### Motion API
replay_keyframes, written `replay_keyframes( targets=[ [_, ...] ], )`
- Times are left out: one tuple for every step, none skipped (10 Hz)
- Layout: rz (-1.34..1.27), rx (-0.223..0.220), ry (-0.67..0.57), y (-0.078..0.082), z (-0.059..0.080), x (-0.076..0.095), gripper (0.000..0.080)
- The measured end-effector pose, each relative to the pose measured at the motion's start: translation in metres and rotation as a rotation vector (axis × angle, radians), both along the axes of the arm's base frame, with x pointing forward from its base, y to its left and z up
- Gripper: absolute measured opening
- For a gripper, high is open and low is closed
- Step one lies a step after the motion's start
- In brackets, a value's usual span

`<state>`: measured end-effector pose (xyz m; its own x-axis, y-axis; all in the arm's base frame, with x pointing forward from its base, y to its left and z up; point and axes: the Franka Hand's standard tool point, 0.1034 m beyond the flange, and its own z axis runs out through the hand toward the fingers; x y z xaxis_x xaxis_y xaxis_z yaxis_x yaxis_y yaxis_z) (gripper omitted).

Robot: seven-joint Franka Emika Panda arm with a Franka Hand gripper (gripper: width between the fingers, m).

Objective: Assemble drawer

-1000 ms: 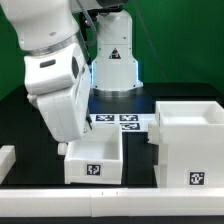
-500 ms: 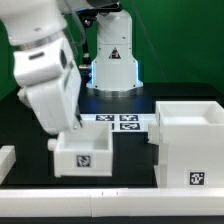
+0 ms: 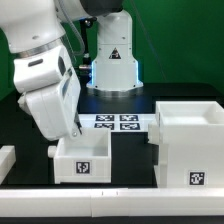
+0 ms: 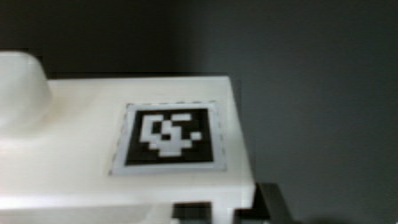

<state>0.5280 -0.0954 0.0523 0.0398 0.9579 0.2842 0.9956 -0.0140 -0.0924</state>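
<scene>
A white drawer tray (image 3: 82,160) with a square tag on its front sits at the exterior view's left, near the front. My gripper (image 3: 72,134) comes down on the tray's back wall and is shut on it. In the wrist view the tray's tagged face (image 4: 173,135) takes up the lower left of the picture, with a rounded white knob (image 4: 22,85) beside it. The dark fingertips (image 4: 199,211) of my gripper (image 4: 240,208) pinch the tray's edge. The tall white box shell (image 3: 190,140) stands at the exterior view's right, open side up, apart from the tray.
The marker board (image 3: 118,122) lies flat on the black table behind the tray, in front of the robot base (image 3: 112,60). Another white part (image 3: 5,160) shows at the left edge. A white strip (image 3: 110,196) runs along the front.
The arm has moved to the exterior view's left and taken the tray with it, away from the box shell. The box shell has not moved.
</scene>
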Motion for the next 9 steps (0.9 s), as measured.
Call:
replay_keyframes(
  targets=[
    [-0.006, 0.004, -0.001, 0.005, -0.003, 0.007, 0.0039],
    [-0.023, 0.007, 0.001, 0.013, -0.003, 0.015, 0.0039],
    [-0.025, 0.009, 0.001, 0.024, -0.002, 0.019, 0.0039],
    [-0.024, 0.009, -0.001, 0.031, -0.001, 0.021, 0.0039],
    [-0.031, 0.007, 0.0, 0.037, -0.002, 0.023, 0.0039],
    [-0.031, 0.005, -0.007, 0.045, -0.001, 0.026, 0.0039],
    [-0.029, 0.004, -0.013, 0.054, -0.001, 0.029, 0.0039],
    [-0.021, 0.006, -0.016, 0.06, -0.001, 0.029, 0.0039],
    [-0.02, 0.005, -0.017, 0.06, -0.001, 0.028, 0.0039]
  ],
)
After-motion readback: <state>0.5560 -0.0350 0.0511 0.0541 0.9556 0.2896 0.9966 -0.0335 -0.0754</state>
